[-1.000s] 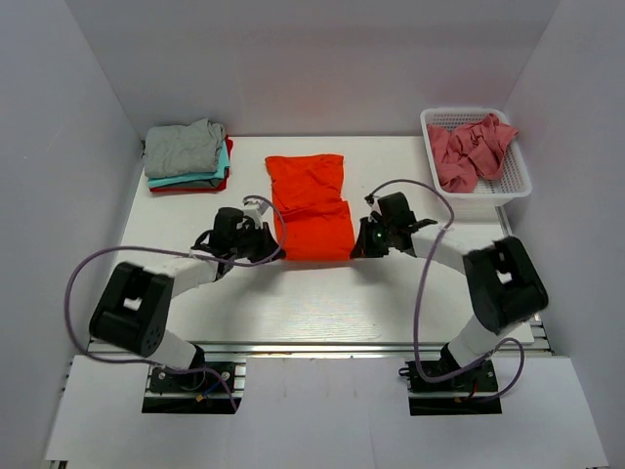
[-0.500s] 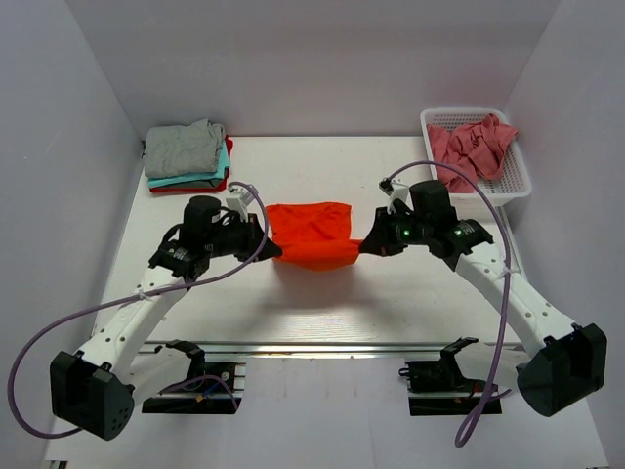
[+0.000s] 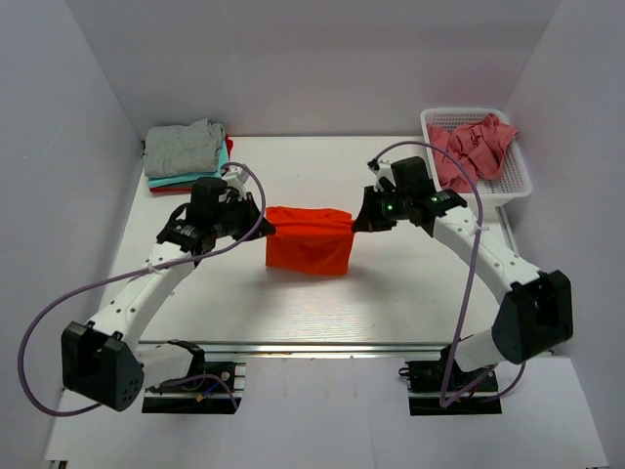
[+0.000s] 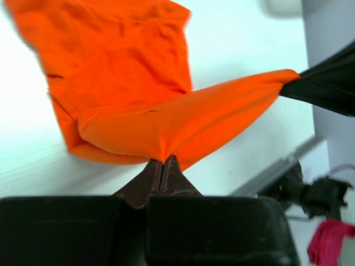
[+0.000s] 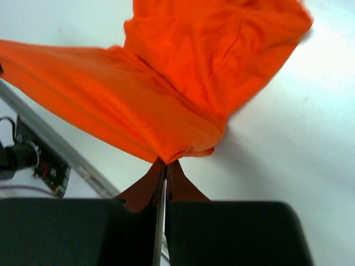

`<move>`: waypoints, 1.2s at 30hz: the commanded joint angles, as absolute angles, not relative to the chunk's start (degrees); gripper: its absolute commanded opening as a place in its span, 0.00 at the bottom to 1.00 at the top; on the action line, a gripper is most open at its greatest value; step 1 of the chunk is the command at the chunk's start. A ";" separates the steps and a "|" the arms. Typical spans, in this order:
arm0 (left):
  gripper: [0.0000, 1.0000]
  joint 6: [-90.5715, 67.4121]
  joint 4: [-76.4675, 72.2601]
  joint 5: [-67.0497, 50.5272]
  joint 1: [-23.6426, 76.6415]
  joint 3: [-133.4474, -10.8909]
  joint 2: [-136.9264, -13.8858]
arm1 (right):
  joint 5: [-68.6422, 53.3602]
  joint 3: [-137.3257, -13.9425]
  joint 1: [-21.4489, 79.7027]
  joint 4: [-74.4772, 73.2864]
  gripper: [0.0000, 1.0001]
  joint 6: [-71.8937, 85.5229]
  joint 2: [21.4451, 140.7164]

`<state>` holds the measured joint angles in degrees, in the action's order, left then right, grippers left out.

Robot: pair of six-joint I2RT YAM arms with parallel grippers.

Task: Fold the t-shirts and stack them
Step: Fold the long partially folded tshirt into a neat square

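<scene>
The orange-red t-shirt hangs stretched between my two grippers above the middle of the table, its lower part draping down. My left gripper is shut on its left corner; the pinch shows in the left wrist view. My right gripper is shut on its right corner, also seen in the right wrist view. A folded stack with a grey t-shirt on top, teal and red beneath, lies at the back left. A dusty pink t-shirt is crumpled in the basket.
A white plastic mesh basket stands at the back right corner. White walls enclose the table on three sides. The table's front metal rail runs above the arm bases.
Both grippers lifted the near edge of the orange-red t-shirt off the table and raised it nearly straight up; the shirt now hangs between them, above the middle of the table.
</scene>
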<state>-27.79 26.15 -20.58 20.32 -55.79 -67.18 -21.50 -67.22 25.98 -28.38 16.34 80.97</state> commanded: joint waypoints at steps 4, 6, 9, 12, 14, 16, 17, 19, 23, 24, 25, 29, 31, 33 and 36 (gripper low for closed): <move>0.00 -29.71 19.78 -12.39 19.51 -61.24 -75.13 | -18.71 -75.85 24.00 -24.35 0.00 16.61 87.36; 0.00 -29.71 21.25 -11.44 18.90 -65.10 -80.49 | -20.03 -77.87 23.29 -25.05 0.00 17.13 91.05; 0.00 -29.01 22.32 -10.90 18.37 -68.80 -85.93 | -18.31 -79.80 22.33 -25.14 0.00 17.84 94.48; 0.00 -28.39 22.32 -10.90 17.15 -70.66 -88.85 | -15.21 -81.47 21.01 -24.87 0.00 19.60 97.29; 0.00 -28.39 21.72 -10.90 16.61 -71.45 -91.57 | -15.64 -83.22 20.40 -23.83 0.00 19.78 99.66; 0.00 -28.39 21.19 -11.51 16.00 -73.12 -93.51 | -15.82 -84.55 20.13 -23.12 0.00 19.60 102.37; 0.00 -28.39 21.18 -12.12 15.47 -73.65 -95.43 | -15.91 -85.16 20.13 -22.77 0.00 19.43 103.26; 0.00 -28.39 20.65 -12.83 14.94 -75.05 -97.29 | -16.87 -87.27 19.51 -22.33 0.00 18.90 106.06; 0.00 -28.39 20.65 -12.83 13.28 -78.04 -101.15 | -18.98 -92.00 19.25 -22.85 0.00 17.23 112.05; 0.00 -28.39 20.65 -13.35 13.27 -78.05 -102.82 | -20.46 -93.67 19.42 -23.03 0.00 16.62 113.97; 0.00 -28.39 20.65 -13.36 13.27 -78.74 -103.70 | -20.91 -94.47 19.25 -22.94 0.00 15.92 116.17; 0.23 -28.39 20.65 -13.36 11.61 -81.11 -107.40 | -25.21 -98.78 19.25 -19.00 0.05 13.98 121.98; 0.73 -28.39 20.65 -10.48 10.90 -81.65 -108.01 | -26.10 -104.31 19.42 -17.14 0.36 11.70 126.01; 1.00 -28.39 22.41 -9.76 10.37 -83.58 -108.02 | -25.31 -107.56 19.34 -18.45 0.62 10.90 128.39; 1.00 -26.81 22.41 -10.89 9.84 -82.63 -106.36 | -25.05 -109.61 19.51 -19.08 0.90 11.42 126.40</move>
